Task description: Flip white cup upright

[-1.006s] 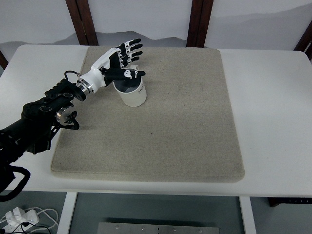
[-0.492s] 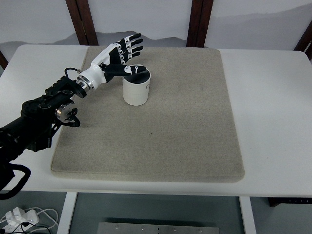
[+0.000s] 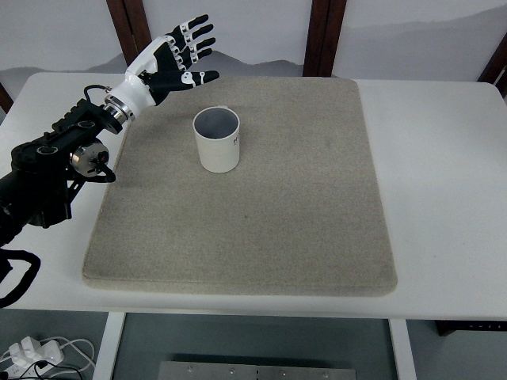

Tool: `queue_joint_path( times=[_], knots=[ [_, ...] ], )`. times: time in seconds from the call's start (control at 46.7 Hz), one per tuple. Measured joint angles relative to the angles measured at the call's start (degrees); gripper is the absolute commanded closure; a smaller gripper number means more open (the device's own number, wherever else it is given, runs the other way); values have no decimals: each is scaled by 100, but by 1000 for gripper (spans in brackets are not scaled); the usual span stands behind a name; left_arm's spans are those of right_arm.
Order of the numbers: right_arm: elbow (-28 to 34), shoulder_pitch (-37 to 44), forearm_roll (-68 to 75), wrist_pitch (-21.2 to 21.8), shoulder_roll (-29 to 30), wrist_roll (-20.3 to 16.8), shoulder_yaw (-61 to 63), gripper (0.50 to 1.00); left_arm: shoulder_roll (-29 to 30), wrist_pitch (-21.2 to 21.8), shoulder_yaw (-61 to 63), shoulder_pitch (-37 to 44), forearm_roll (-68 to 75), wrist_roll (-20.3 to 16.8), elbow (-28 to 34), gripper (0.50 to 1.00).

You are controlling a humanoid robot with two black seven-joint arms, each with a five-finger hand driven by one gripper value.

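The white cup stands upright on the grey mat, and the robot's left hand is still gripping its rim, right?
Not quite. In the top view the white cup does stand upright on the grey mat, but the left hand has let go and hovers apart from it, fingers spread.

Lab, white table [image 3: 444, 158], beige mat [image 3: 261, 214]

There is only one view, and it looks down steeply from above my own side of the white table [image 3: 444, 158]. It faces forward, away from me, toward the wall along the top of the frame. It sits far enough back to take in the whole beige mat [image 3: 261, 198] and nearly all the tabletop. My left arm [image 3: 55, 170] enters from the frame's left edge.
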Motion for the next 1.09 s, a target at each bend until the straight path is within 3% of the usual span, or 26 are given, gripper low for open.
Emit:
queue_joint_path(
  times=[0.428,0.899,1.091],
  knots=[
    [1,1,0,0,0,1,5,548,146,44,-188,35,-1040,0,113,506],
    [0,-1,1,0,0,1,6,548,148,51,-196,95,-1518,0,775,506],
    [5,-25,8,2,0,0,41,548,140,75,-195,95,-2503,53,800,506]
  ],
)
